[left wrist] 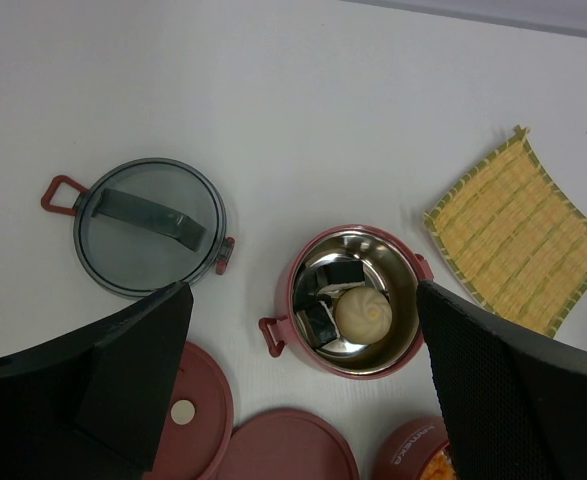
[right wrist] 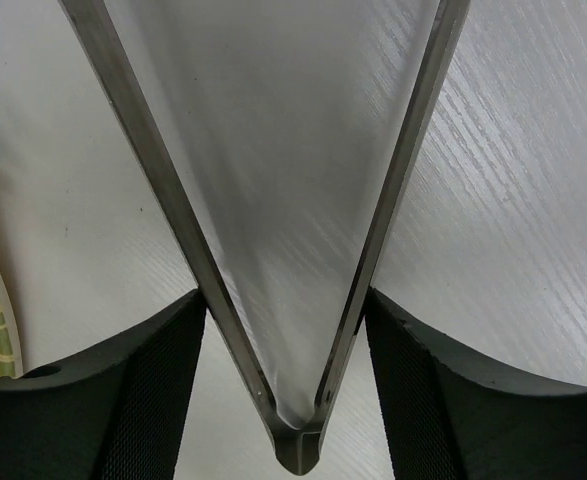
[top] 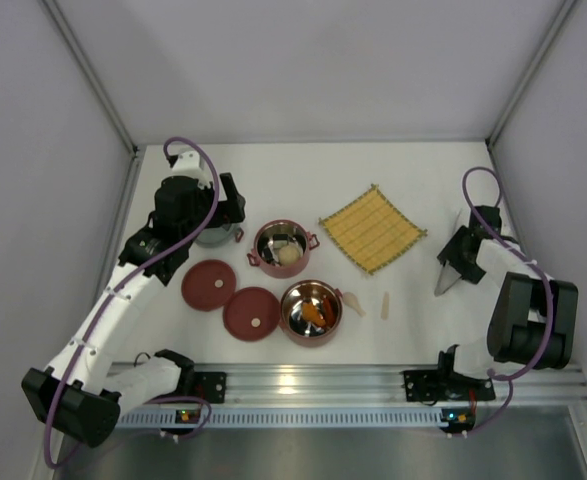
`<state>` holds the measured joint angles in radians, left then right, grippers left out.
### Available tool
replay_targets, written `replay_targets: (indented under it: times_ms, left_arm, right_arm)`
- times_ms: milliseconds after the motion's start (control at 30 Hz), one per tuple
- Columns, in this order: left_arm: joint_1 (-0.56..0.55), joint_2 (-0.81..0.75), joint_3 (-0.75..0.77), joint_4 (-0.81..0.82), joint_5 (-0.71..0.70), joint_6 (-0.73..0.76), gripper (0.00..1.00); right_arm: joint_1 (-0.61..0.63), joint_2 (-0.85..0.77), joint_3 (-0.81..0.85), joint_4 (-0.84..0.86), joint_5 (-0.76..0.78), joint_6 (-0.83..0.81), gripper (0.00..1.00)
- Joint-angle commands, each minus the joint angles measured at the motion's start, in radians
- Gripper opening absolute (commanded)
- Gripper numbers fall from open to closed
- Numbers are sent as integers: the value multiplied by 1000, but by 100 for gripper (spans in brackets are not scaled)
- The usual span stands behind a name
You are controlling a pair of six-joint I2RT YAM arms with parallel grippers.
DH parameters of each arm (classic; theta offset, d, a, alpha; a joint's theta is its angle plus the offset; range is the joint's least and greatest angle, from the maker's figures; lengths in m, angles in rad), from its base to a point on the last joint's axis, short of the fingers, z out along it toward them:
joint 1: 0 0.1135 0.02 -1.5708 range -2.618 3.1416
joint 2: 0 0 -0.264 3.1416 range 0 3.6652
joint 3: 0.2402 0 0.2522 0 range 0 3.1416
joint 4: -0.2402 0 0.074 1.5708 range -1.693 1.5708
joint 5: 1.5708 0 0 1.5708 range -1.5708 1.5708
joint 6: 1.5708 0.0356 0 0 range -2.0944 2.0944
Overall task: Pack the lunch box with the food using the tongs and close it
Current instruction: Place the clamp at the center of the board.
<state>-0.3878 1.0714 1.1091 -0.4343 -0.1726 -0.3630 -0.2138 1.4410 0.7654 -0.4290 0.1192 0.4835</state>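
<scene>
Steel tongs (right wrist: 168, 200), likely light, springy and slick, are straddled near their hinge by the right gripper (right wrist: 285, 300) at three o'clock; left gripper (left wrist: 303, 320) gapes wide.

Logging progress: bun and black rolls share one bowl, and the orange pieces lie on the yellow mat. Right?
No: the orange pieces lie in the other bowl, not on the yellow mat, as the top view shows. Bun and black rolls do share one bowl.
</scene>
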Motion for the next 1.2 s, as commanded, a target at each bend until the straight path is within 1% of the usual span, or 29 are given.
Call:
replay_targets:
  times_ms: [0, 200, 400, 500, 567, 667, 800, 867, 900, 933, 967, 1000, 1033, 1067, 1100, 1133, 1167]
  left_arm:
    - [3, -22, 23, 20, -4, 9, 99]
    - [3, -24, 21, 19, -10, 7, 99]
    - [1, -27, 21, 19, -11, 6, 98]
    - [1, -28, 21, 19, -15, 7, 99]
    - [3, -30, 21, 19, -16, 7, 99]
    - [1, -28, 23, 19, -16, 7, 99]
    - [3, -31, 21, 17, -45, -1, 99]
    - [3, -31, 21, 16, -68, -8, 99]
    - [3, -30, 21, 14, -93, -19, 99]
    - [1, -30, 21, 11, -109, -24, 98]
    - [3, -30, 24, 3, -128, -28, 99]
    - [3, -28, 31, -1, -148, -37, 99]
    - [3, -30, 35, -6, -178, -42, 99]
    - [7, -28, 47, -17, -188, -44, 99]
    - [10, -30, 82, -26, -195, -54, 99]
    - [15, -30, 104, -37, -214, -57, 99]
    - [21, -31, 130, -41, -226, -59, 99]
  right_arm:
    - [-16, -8, -3, 70, 11, 10, 64]
    - [-16, -62, 8, 36, 20, 13, 65]
    - [-16, -142, 66, -63, 20, 3, 70]
    - [-16, -171, 81, -92, 23, -8, 71]
    - [-16, -188, 87, -114, 34, -10, 74]
    - [-16, -221, 97, -145, 43, -26, 76]
    - [11, -315, 144, -181, -22, -57, 75]
    - [98, -318, 234, -218, -55, -63, 75]
    - [149, -300, 276, -238, -52, -60, 74]
    - [199, -283, 364, -279, -23, -56, 73]
    - [352, -262, 409, -296, -7, -51, 72]
    - [423, -202, 461, -313, 8, -37, 70]
    - [486, -170, 563, -336, 29, -30, 68]
    - [608, -133, 612, -340, 34, -17, 66]
    - [666, -51, 667, -344, 39, -16, 64]
    - [712, -6, 777, -350, 43, -14, 60]
    - [793, 46, 834, -369, 39, -17, 58]
